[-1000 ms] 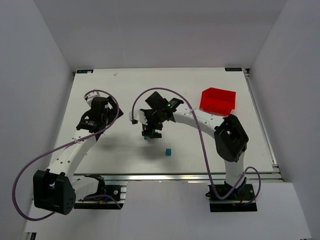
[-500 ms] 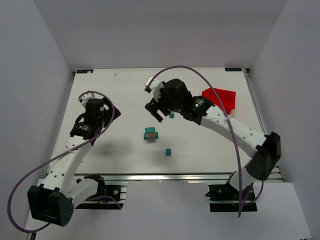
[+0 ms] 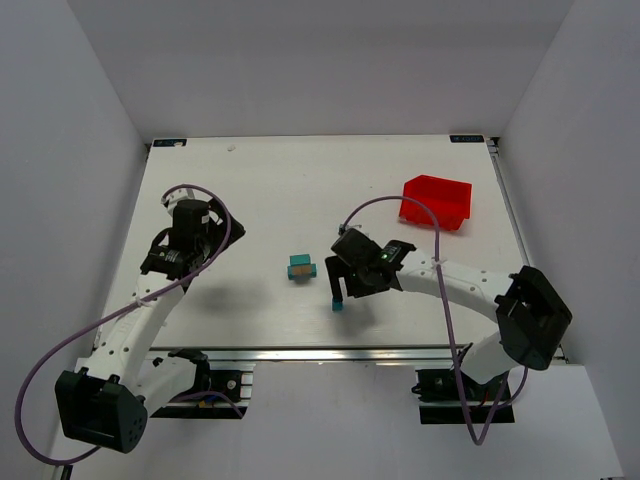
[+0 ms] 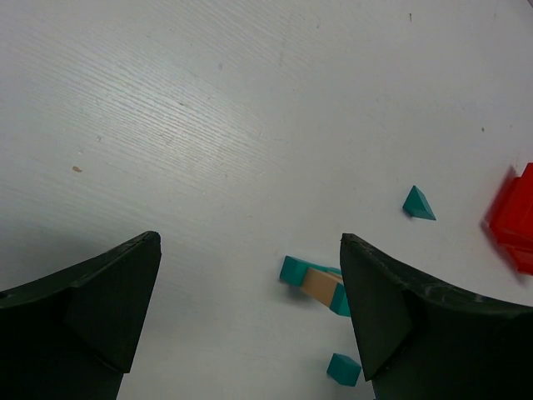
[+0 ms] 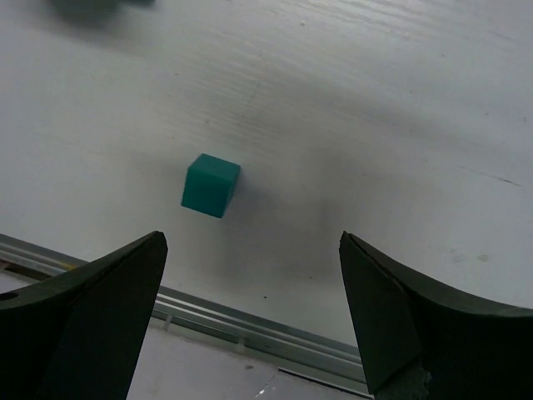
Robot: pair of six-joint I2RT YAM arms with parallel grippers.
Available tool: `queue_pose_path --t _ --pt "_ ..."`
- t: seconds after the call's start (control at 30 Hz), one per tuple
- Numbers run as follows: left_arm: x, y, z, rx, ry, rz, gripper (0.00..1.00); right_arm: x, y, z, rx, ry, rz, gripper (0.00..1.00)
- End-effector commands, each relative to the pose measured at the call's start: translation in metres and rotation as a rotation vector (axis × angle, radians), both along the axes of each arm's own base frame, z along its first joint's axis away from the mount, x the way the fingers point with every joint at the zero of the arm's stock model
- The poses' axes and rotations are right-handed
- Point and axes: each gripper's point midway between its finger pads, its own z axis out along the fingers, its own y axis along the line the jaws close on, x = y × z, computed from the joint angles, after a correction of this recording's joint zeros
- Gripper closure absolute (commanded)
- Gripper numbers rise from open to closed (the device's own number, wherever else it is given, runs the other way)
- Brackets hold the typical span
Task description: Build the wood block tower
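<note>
White tabletop (image 3: 250, 190). The right gripper (image 5: 250, 321) is held spread wide and empty, with a loose small teal wooden cube (image 5: 211, 185) just ahead of its fingers. Farther off, the wood block tower (image 3: 301, 267) is judged barely begun: teal cubes flanking one tan block. The left gripper (image 4: 250, 321) is spread, empty, well apart from it.

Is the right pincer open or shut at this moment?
Open. The right pincer has its jaws wide apart, nothing between them; the green cube lies untouched ahead of it.
</note>
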Motion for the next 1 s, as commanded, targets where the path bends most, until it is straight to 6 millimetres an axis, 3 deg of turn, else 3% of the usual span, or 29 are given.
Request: queue_pose_path --t 0.0,0.2,0.43,0.47,0.53,0.67,0.8,0.93,0.97 --pt "-0.004 -0.005 0.003 -0.008 -0.016 -0.029 0.02 0.009 0.029 0.015 0.110 -0.046 -0.091 0.11" --pt "-0.005 -0.004 0.002 0.004 -0.019 -0.026 0.02 0.003 0.041 -0.010 0.041 -0.006 -0.058 0.16" --pt "-0.005 -0.002 0.002 0.006 -0.024 -0.021 0.02 -0.002 0.039 -0.028 -0.015 0.027 -0.049 0.32" --pt "-0.005 -0.003 0.002 0.006 -0.026 -0.023 0.02 -0.004 0.041 -0.032 -0.020 0.038 -0.040 0.38" --pt "-0.004 -0.002 0.002 0.006 -0.027 -0.021 0.02 -0.004 0.041 -0.033 -0.019 0.038 -0.036 0.40" --pt "-0.005 -0.002 0.003 0.012 -0.026 -0.023 0.02 -0.002 0.044 -0.035 -0.011 0.032 -0.017 0.54" --pt "-0.005 -0.001 0.007 0.014 -0.042 -0.019 0.02 -0.002 0.047 -0.036 -0.015 0.040 -0.006 0.54" --pt "-0.005 -0.001 0.007 0.013 -0.046 -0.023 0.02 -0.001 0.048 -0.035 -0.007 0.035 0.004 0.66" --pt "-0.005 -0.001 0.007 0.012 -0.043 -0.024 0.02 -0.001 0.048 -0.033 -0.004 0.027 0.005 0.74"
